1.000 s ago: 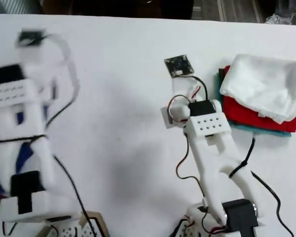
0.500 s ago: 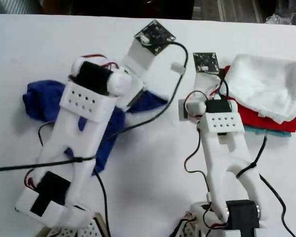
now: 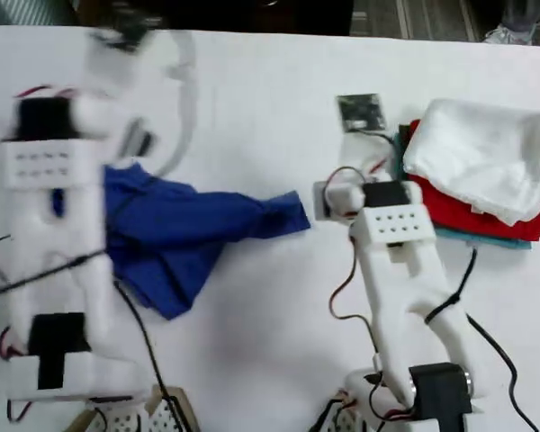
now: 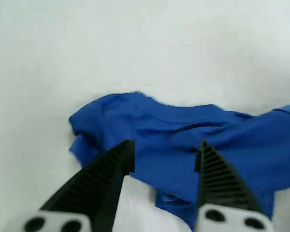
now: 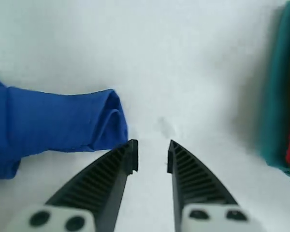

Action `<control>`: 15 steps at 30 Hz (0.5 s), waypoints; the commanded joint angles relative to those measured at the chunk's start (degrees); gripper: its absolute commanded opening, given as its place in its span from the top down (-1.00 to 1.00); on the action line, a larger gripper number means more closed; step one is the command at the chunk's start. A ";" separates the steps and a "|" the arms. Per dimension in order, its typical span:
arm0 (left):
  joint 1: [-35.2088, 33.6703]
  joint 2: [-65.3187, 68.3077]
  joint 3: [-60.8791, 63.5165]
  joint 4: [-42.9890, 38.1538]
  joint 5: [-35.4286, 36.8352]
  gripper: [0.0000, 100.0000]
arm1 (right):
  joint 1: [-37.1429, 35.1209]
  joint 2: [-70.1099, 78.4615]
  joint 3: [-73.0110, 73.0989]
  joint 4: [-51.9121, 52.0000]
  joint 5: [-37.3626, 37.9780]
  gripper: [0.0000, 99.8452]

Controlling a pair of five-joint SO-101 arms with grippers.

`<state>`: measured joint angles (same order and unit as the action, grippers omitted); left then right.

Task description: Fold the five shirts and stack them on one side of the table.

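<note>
The white table [image 3: 252,81] is carrying everything and is lying beneath both claws. The left arm [image 3: 49,225] and the right arm [image 3: 396,261] are standing side by side at its near edge.

The blue shirt [image 3: 180,234] is lying crumpled and unfolded between the two claws. Its bunched bulk is sitting just ahead of and below the left claw [image 4: 165,147], while one rolled end [image 5: 106,118] is stretching out to a spot just beside the right claw [image 5: 152,147], close to one fingertip and apart from it.

The stack of folded shirts is resting on the far side of the right claw from the blue shirt. A white shirt [image 3: 486,153] is lying on top, a red shirt [image 3: 450,211] under it, and a teal shirt [image 5: 275,96] is showing at the bottom edge.

The left claw is standing with its jaws spread wide and nothing between them. The right claw is hovering over bare table with its jaws parted by a narrow gap, gripping nothing.
</note>
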<state>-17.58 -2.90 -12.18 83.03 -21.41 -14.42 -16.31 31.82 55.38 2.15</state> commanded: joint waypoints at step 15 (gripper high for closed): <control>-16.70 -0.44 27.47 -25.76 0.35 0.55 | -14.55 28.35 -18.81 -0.75 7.65 0.59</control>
<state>-33.49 -2.81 14.20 60.26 -21.41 -28.48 5.05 20.13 55.21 8.31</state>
